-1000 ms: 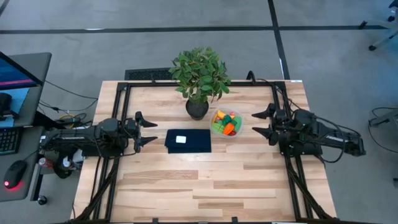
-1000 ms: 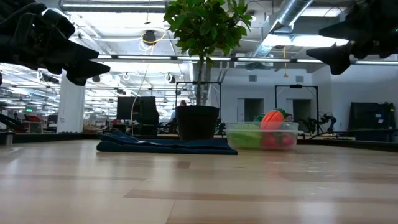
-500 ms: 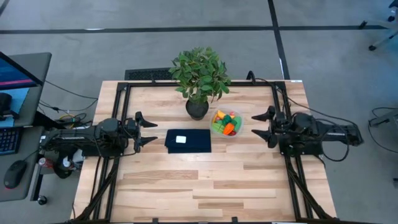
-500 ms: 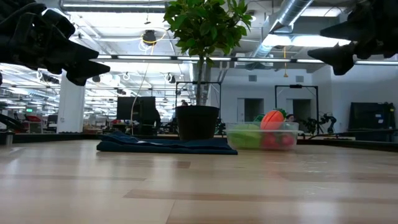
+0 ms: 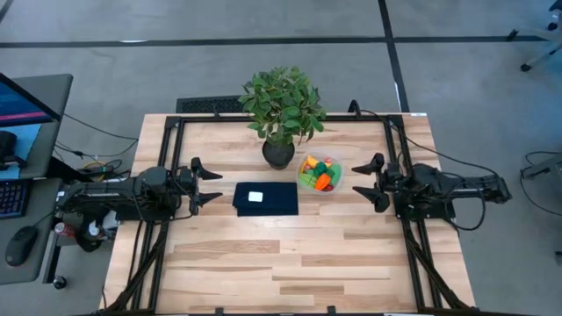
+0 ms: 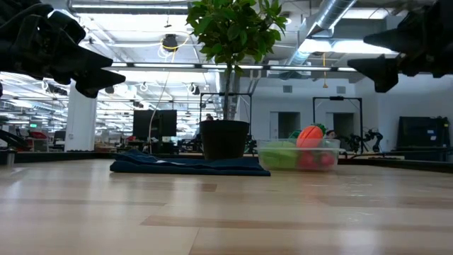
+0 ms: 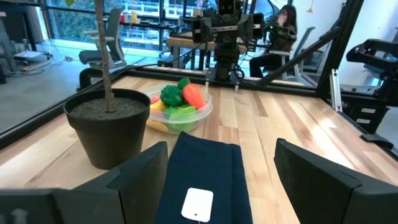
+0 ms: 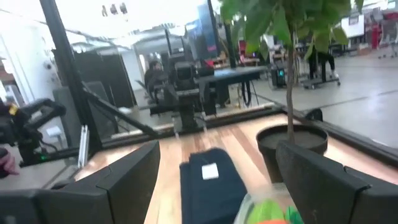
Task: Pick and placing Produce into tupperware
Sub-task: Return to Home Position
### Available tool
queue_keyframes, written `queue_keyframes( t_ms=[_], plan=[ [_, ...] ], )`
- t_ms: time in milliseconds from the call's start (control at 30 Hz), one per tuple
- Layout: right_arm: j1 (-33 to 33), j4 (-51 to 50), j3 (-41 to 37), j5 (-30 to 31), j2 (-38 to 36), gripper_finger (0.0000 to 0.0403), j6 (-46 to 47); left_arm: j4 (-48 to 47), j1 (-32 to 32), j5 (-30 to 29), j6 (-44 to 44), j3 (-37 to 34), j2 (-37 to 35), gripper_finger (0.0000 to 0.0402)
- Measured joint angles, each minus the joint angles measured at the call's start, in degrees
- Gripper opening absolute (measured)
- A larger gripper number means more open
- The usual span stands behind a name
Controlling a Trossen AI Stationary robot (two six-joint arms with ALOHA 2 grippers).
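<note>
The tupperware (image 5: pixel 318 175), a small round clear bowl, stands on the table right of the plant's pot, holding the produce (image 7: pixel 182 99): green pieces, an orange piece, yellow and red bits. My left gripper (image 5: pixel 207 182) hovers open above the table's left side, pointing level toward the dark blue cloth (image 5: pixel 265 198). At the table's right side my right gripper (image 5: pixel 370 182) hovers open, pointing level toward the tupperware (image 6: pixel 299 154). Neither gripper has anything between its fingers.
A leafy potted plant (image 5: pixel 281 112) stands at the far middle, its black pot (image 7: pixel 112 127) beside the tupperware. The dark blue folded cloth with a white label (image 7: pixel 198 203) lies at the table's centre. Black frame rails (image 5: pixel 167 140) run along the table's edges. A person (image 7: pixel 283 28) sits beyond the table.
My right gripper has swung toward the table's near edge and sunk a little, turning from a slant to point straight toward the table's left. It has stayed open. The left arm, the tupperware and the produce have kept still.
</note>
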Motion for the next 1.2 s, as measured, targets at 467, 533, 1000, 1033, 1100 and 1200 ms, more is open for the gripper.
queue_keyframes(
  t_ms=[467,533,1000,1033,1100,1200],
  plan=[
    [2.34,-4.80,-0.07,-0.72,0.11,0.0315,-0.65,0.00,0.01,-0.07,0.68,0.00,0.00,0.0281],
    [2.25,-4.74,-0.07,-0.72,0.11,0.0315,-0.65,0.00,0.01,-0.08,0.37,0.00,0.00,0.0281],
    [2.27,-4.90,-0.11,-1.48,0.11,0.0315,-2.35,0.00,0.01,-0.15,1.90,0.00,0.00,0.0281],
    [2.27,-5.07,-0.11,-2.28,0.15,0.0315,-3.26,0.00,0.01,-0.15,2.00,0.00,0.00,0.0281],
    [2.27,-5.52,-0.11,-4.59,0.17,0.0315,-5.58,0.00,0.00,-0.16,1.98,0.00,0.00,0.0281],
    [2.29,-5.74,-0.09,-5.97,0.58,0.0315,-8.87,0.00,0.01,-0.17,1.98,0.00,0.00,0.0281]
  ],
)
